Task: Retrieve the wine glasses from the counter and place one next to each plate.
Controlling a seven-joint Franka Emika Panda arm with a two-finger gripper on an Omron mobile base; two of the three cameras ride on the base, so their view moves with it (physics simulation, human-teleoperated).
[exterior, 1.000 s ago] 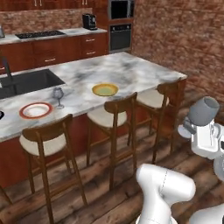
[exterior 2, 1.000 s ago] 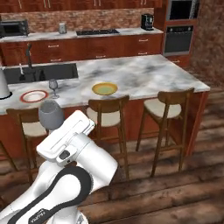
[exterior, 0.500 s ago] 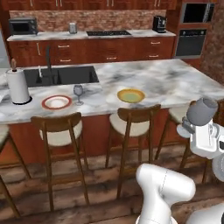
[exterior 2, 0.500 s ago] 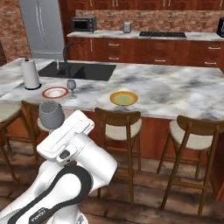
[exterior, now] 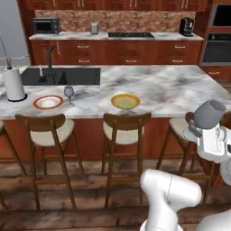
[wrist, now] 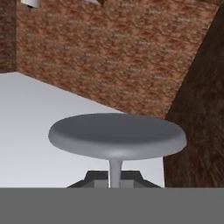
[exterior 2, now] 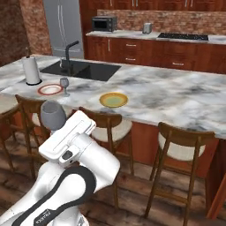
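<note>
Clearly, the pincer (wrist: pixel 114 180) is clamped on a wine glass's (exterior: pixel 208 114) stem — bowl-first, tilted off upright.

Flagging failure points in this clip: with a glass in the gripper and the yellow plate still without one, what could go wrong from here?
1. The gripper pinches only the thin stem of the clear greyish wine glass, so it may slip or tilt in transit.
2. The brown wooden bar stools line the marble island, which may keep the base away and force a long reach.
3. Setting it beside the yellow-rimmed plate could clip the rim.
</note>
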